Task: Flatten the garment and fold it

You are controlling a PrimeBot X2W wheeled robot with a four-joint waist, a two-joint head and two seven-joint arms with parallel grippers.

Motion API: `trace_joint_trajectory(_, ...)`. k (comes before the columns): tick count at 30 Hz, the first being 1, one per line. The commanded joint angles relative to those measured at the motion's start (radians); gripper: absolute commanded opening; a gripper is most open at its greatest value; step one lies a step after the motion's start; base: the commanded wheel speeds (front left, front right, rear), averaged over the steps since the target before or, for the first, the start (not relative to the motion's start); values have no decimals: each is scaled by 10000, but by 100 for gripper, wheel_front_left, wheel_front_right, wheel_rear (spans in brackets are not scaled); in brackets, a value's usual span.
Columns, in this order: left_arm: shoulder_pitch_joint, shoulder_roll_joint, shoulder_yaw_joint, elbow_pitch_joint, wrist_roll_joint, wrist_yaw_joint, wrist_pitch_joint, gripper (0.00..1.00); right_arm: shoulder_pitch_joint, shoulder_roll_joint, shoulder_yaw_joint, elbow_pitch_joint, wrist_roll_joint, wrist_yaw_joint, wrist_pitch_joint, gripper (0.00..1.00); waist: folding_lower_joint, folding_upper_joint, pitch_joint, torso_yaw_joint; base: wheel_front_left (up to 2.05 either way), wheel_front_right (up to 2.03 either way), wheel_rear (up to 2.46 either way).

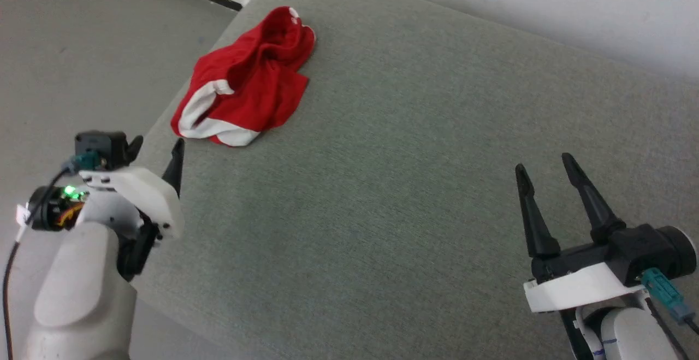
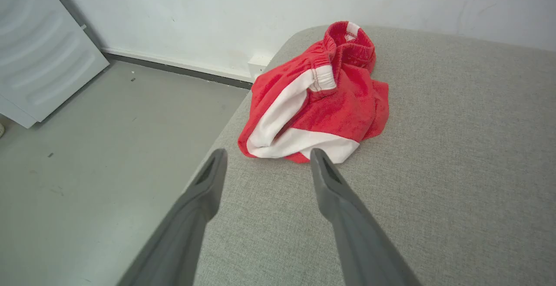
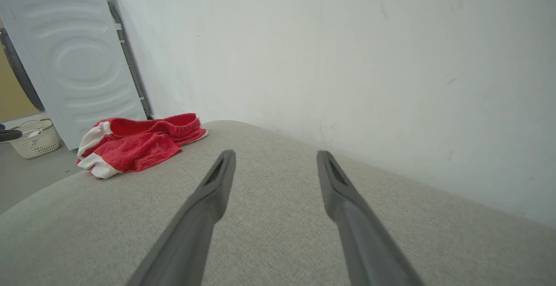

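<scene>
The garment [image 1: 251,81], red shorts with white stripes, lies crumpled in a heap near the far left corner of the grey padded surface [image 1: 393,196]. In the left wrist view the garment [image 2: 321,103] shows its elastic waistband bunched at the far end. My left gripper [image 1: 158,144] is open over the surface's left edge, just short of the heap's near white hem, with nothing between its fingers [image 2: 268,152]. My right gripper [image 1: 543,163] is open and empty, hovering far to the right of the heap. From the right wrist, the garment [image 3: 134,145] lies well left of the gripper [image 3: 275,152].
Grey floor [image 1: 71,65] drops away left of the padded surface. A white appliance [image 3: 74,60] leans against the wall beyond the far corner, with a pale woven basket [image 3: 37,140] beside it. A white wall [image 3: 347,60] runs close behind the surface.
</scene>
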Motion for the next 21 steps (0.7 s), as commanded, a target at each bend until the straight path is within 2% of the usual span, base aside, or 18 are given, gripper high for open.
trace_joint_trajectory(1, -435, 118, -28, 229, -220, -74, 197, 100, -185, -97, 1, -106, -45, -21, -47, 100, -2, 0, 1329, -1285, 0, 0, 0)
trace_joint_trajectory(6, -1827, 879, -146, 1260, -991, -149, 1457, 100, -501, -280, 1, -311, -79, -21, -47, 100, -2, 0, 2018, -1974, 0, 0, 0)
trace_joint_trajectory(11, -2842, 1761, -706, 1782, -1823, -159, 2784, 100, -722, -358, 6, -519, -20, -21, -47, 100, -2, 0, 2583, -2553, 0, 0, 0)
trace_joint_trajectory(20, -3257, 3316, -1964, 2069, -3848, -161, 4586, 100, -781, -264, -61, -657, 31, -21, -47, 100, -2, 0, 3020, -3179, 0, 0, 0)
trace_joint_trajectory(21, -3180, 3440, -2100, 2114, -4089, -161, 4817, 97, -784, -258, -58, -654, 37, -21, -47, 100, -2, 0, 3024, -3215, 0, 0, 0)
